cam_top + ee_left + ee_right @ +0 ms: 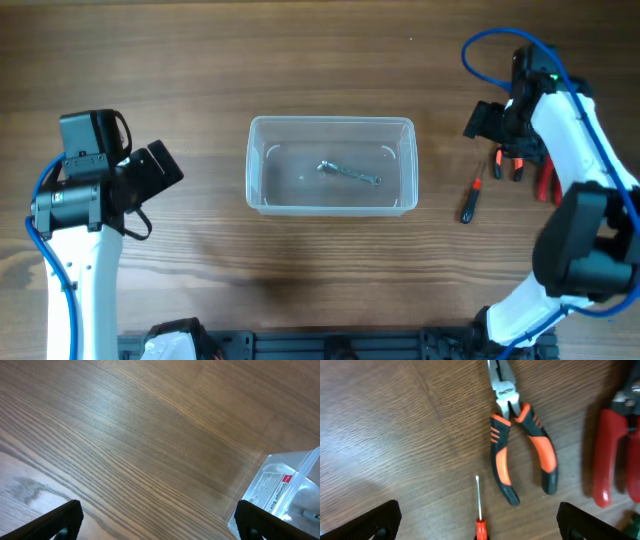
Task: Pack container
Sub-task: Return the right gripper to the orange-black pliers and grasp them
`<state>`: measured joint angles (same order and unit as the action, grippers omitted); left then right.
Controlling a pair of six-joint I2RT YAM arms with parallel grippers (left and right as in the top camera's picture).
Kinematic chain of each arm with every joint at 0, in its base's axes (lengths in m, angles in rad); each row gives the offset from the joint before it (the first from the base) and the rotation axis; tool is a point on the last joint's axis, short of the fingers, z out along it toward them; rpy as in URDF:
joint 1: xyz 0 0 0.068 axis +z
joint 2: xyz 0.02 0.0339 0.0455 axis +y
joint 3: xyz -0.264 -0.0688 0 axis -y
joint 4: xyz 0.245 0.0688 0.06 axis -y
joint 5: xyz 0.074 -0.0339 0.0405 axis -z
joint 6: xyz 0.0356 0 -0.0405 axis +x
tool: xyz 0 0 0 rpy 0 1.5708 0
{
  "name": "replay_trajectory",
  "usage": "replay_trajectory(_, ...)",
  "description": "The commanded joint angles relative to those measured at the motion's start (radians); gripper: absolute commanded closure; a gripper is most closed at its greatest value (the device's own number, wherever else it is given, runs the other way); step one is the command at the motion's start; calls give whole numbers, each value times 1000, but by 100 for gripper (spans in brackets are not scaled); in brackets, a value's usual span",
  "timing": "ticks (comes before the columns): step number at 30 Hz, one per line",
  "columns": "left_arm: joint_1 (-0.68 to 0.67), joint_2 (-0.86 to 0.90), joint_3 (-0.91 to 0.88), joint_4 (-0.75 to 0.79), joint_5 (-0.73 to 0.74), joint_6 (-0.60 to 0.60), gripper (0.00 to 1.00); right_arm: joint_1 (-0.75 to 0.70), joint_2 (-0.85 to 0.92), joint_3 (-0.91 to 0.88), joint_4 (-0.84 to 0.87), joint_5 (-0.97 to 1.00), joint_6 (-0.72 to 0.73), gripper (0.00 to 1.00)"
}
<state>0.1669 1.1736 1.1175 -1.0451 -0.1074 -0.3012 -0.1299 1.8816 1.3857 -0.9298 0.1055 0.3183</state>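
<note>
The container (258, 160), a clear plastic tub, stands at the table's middle with a small metal wrench (349, 173) inside. Its labelled corner shows in the left wrist view (280, 491). My left gripper (158, 168) is open and empty, to the left of the tub. My right gripper (485, 120) is open and empty, above the tools at the right. In the right wrist view, orange-and-black pliers (512, 440) and a red-handled screwdriver (479, 510) lie between and beyond my open fingers (479, 525). The screwdriver (470, 198) and pliers (506, 160) also show from overhead.
A red-handled tool (610, 450) lies right of the pliers, also seen overhead (547, 181) partly under my right arm. The table is wood grain. A black rail runs along the front edge (330, 345).
</note>
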Motion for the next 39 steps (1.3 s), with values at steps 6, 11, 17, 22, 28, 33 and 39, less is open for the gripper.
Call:
replay_trajectory(6,7,4,8,-12,6,9,0,-2,145,-5,58,-51,14,0)
replay_trajectory(11,7,4,8,-14,6,8,0,-4,197,-5,80,-54,2,0)
replay_trajectory(17,7,4,8,-23,6,8,0,-19,222,-5,104,-60,-4,0)
replay_trajectory(22,7,4,8,-23,11,8,0,-40,223,-6,110,-85,-4,14)
replay_trajectory(28,7,4,8,-23,29,8,0,-53,222,-6,110,-85,-4,43)
replay_trajectory(33,7,4,8,-26,29,8,0,-53,223,-6,112,-85,-3,69)
replay_trajectory(39,7,4,8,-34,29,8,0,-53,223,-6,115,-85,-4,89)
